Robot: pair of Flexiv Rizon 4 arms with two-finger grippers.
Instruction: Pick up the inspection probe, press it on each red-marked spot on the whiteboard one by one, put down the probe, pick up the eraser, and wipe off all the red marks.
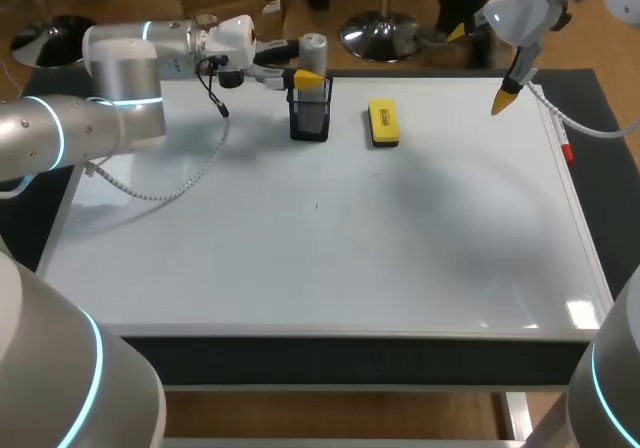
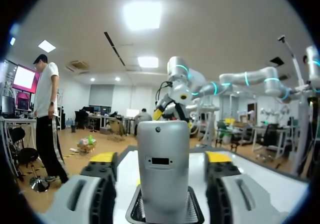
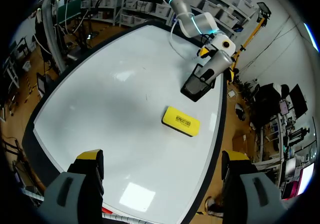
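One whiteboard (image 1: pixel 400 268) is covering the counter. One black mesh holder (image 1: pixel 310 118) is standing near its far edge, with one grey probe (image 2: pixel 163 169) sticking up out of it. One yellow eraser (image 1: pixel 383 123) is lying beside the holder. One small red pen-like thing (image 1: pixel 568 152) is lying at the right edge. One white cable (image 1: pixel 180 183) is trailing over the board near the left edge. Two arms are coming in over the counter, each carrying one claw, the left claw (image 2: pixel 161 159) and the right claw (image 3: pixel 162 156). Each claw is showing two yellow tips, making four in all
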